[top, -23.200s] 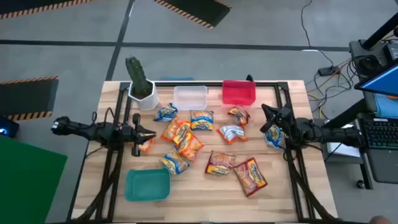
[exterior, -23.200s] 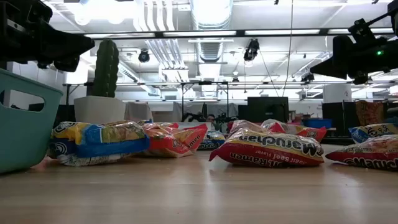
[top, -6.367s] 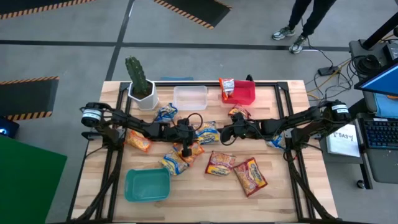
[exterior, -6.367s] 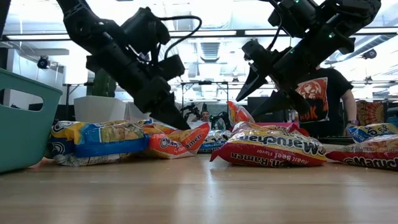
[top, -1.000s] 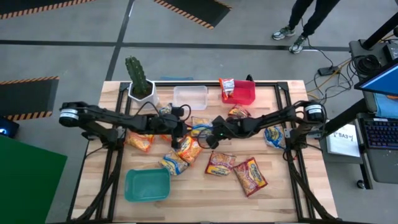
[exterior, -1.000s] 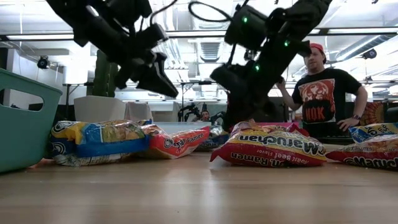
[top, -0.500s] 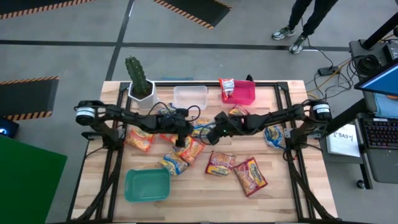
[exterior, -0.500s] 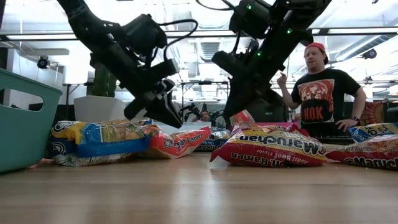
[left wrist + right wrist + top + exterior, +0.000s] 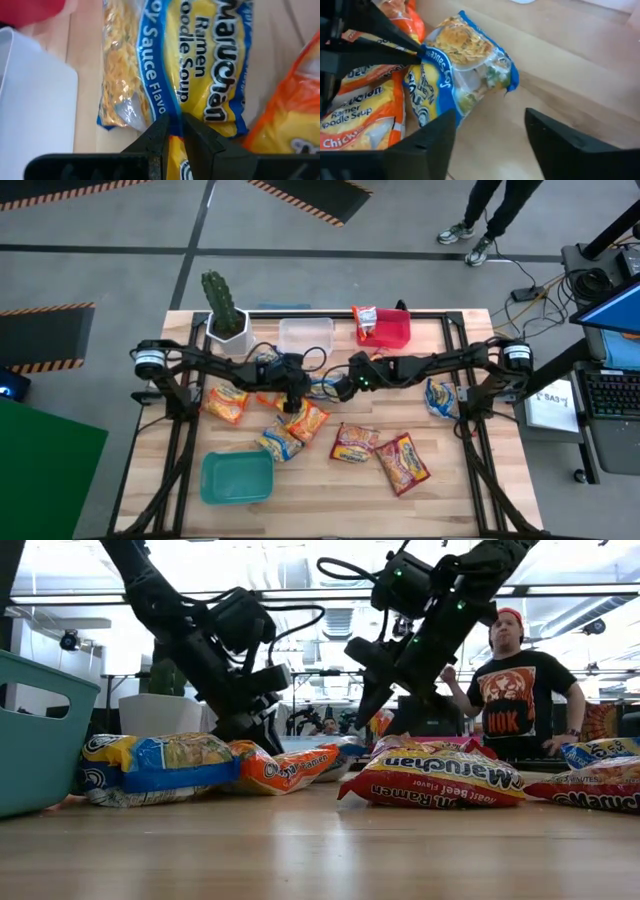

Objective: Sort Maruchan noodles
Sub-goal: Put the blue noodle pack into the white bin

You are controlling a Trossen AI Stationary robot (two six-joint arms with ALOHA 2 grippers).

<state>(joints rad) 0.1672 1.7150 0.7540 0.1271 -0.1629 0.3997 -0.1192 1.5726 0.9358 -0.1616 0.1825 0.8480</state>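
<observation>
Red bin (image 9: 384,330) holds one red-yellow packet (image 9: 365,317); teal bin (image 9: 238,477) bare.

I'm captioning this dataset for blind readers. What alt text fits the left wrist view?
The left gripper, fingers nearly closed, pinches the edge of a blue-and-yellow Maruchan soy sauce ramen packet lying on the wooden table. A clear bin sits to one side and an orange packet to the other.

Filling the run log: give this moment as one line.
left fingers: shut on blue-yellow crinkly plastic noodle packet | right fingers: open, beside same packet
</observation>
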